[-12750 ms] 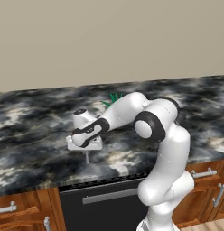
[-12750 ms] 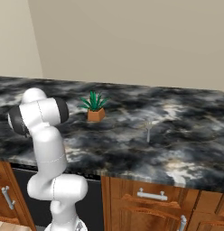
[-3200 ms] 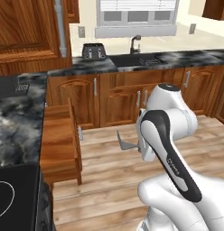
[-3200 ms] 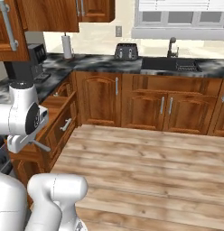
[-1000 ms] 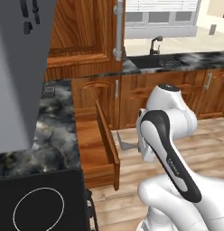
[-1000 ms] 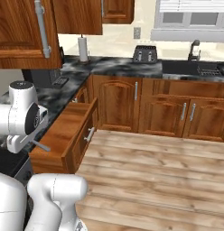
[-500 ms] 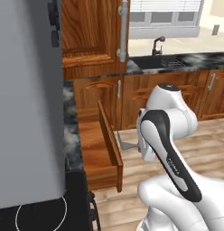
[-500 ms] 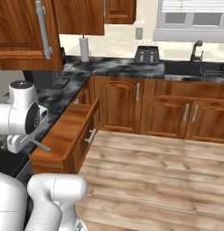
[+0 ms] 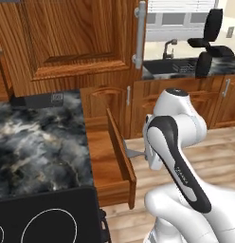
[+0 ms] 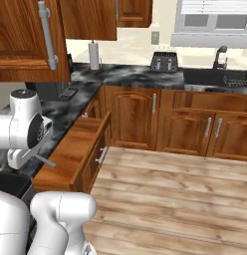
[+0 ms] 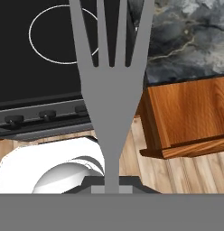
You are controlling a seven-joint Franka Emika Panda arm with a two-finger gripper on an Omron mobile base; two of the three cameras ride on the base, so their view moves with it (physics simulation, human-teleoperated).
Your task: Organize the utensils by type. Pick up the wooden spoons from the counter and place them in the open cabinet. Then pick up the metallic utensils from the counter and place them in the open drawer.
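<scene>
Kitchen corner: hand (image 11: 111,187) clamped on fork (image 11: 111,85), beside open drawer (image 9: 106,163). I'd judge next: swing over drawer, release.

Open drawer (image 9: 106,161) with bare wooden bottom, reachable from above; its raised front panel (image 9: 122,154) stands as a barrier on the floor side. The countertop (image 9: 39,142) bounds it on the left, the cooktop (image 9: 48,218) on the near side. Upper cabinet door (image 9: 76,42) overhangs beyond.
</scene>
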